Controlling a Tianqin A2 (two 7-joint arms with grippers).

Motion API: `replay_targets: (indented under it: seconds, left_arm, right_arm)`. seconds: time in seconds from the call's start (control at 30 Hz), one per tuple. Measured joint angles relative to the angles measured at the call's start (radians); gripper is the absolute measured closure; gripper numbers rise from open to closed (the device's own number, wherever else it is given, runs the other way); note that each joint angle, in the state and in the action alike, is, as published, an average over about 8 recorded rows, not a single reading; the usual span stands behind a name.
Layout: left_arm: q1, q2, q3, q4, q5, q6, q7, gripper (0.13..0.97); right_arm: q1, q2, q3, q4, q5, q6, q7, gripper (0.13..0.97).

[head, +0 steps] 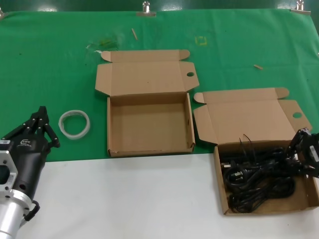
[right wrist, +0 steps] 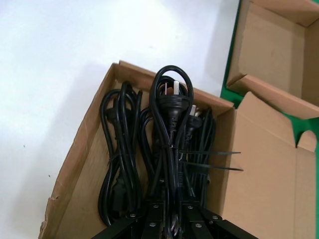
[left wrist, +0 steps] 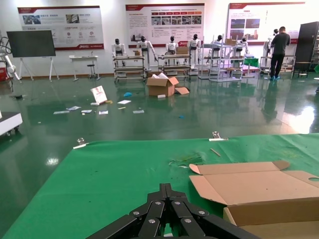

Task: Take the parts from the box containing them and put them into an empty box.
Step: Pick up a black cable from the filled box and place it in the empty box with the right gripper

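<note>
Right gripper [right wrist: 167, 221] clamps one cable bundle [right wrist: 169, 149] (others beside it); left gripper [head: 42, 130] closed, idle; two boxes.

Head camera looks down; right wrist camera sits low, close; left looks out across the room.

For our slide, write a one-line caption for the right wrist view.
Right tool reaching down onto bundled black power cables in their cardboard box.

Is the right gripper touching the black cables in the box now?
Touching. In the right wrist view the right gripper closes around a black cable bundle, which runs straight between its fingers in the box.
</note>
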Motion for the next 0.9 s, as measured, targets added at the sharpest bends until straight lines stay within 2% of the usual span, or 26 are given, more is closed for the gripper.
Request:
replay_targets:
  seconds: [0.4, 0.9]
  left_arm:
    - [0.000, 0.000, 0.000, 0.000, 0.000, 0.000, 0.000, 0.957]
    - [0.000, 0.000, 0.000, 0.000, 0.000, 0.000, 0.000, 0.957]
  right_arm:
    - [0.063, -0.005, 0.013, 0.055, 0.020, -0.069, 0.097, 0.924]
    - [0.174, -0.150, -0.005, -0.026, 0.022, -0.044, 0.175, 0.924]
